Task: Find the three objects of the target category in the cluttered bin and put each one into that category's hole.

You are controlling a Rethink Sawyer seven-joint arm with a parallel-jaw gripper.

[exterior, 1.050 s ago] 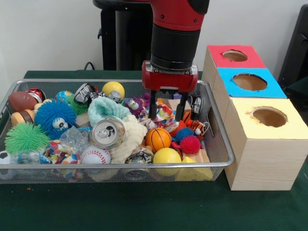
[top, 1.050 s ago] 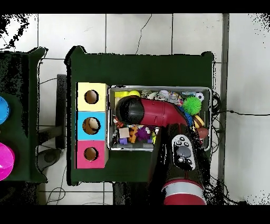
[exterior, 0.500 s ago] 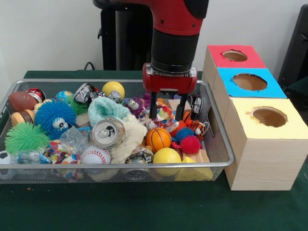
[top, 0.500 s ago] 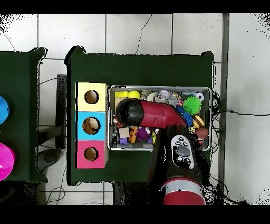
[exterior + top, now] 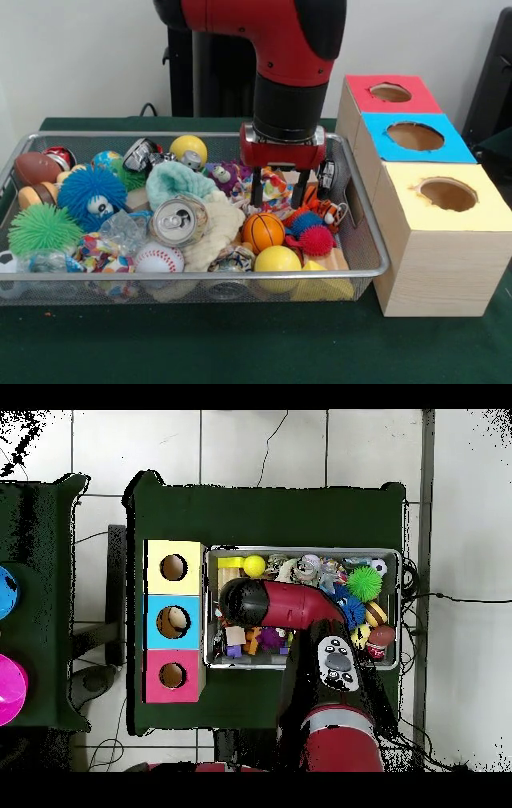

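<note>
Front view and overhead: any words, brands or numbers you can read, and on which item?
No text reads in either view.
Silver can: only the top shows, no label in view.
Red can: printing too small to read.
Sorting box: plain coloured tops, no lettering.
Arm's button panel: markings too blurred to read.

Mid-frame, the red arm (image 5: 285,604) lies across the wire bin (image 5: 392,556) of toys. Just left of the bin stands a box (image 5: 157,621) with yellow, blue and red holes.
</note>
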